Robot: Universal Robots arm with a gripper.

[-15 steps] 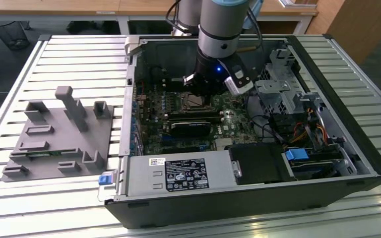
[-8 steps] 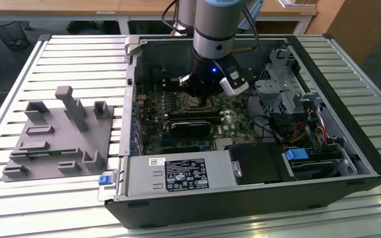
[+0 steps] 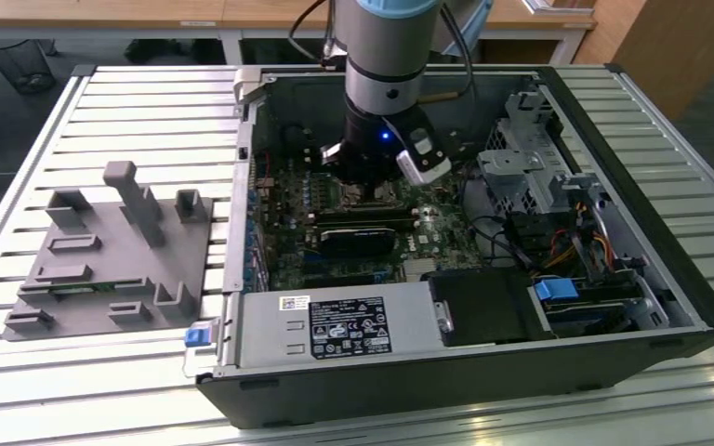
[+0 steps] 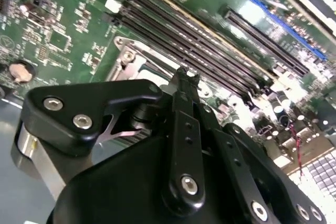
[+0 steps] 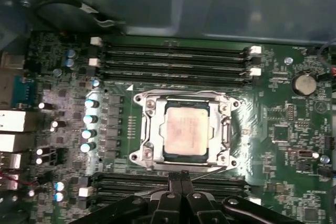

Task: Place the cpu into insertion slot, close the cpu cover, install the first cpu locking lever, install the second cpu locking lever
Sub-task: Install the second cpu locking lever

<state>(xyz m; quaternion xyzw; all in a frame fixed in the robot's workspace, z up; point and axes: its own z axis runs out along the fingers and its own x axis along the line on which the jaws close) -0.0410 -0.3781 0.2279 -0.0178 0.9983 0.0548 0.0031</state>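
First wrist view: I see my claw [image 5: 178, 178] nearest the lens, its two black fingertips pressed together with nothing between them, poised just at the near edge of the cpu socket. Directly beyond them the cpu [image 5: 186, 132] lies flat in the insertion slot [image 5: 186, 157], its pale metal top facing up. The cpu cover [image 5: 152, 129] is down around it, a silver frame whose cut-out shows the chip. A thin wire locking lever [image 5: 210, 170] runs along the near side of the frame, close to the fingertips; I cannot tell whether it is latched. Past the socket sit four long black memory slots [image 5: 173, 61] in a row, then the grey wall of the case.

In the second wrist view the claw [image 4: 185, 74] again reads as closed, its tip just over the silver edge of the cover [image 4: 142, 62], with the memory slots [image 4: 199, 40] running beyond.

In the exterior view the arm [image 3: 389, 74] reaches straight down into the open computer case [image 3: 654, 269], which lies on a slatted metal bench [image 3: 146, 102]. A grey fixture tray [image 3: 109, 260] sits on the bench at the exterior view's left of the case.
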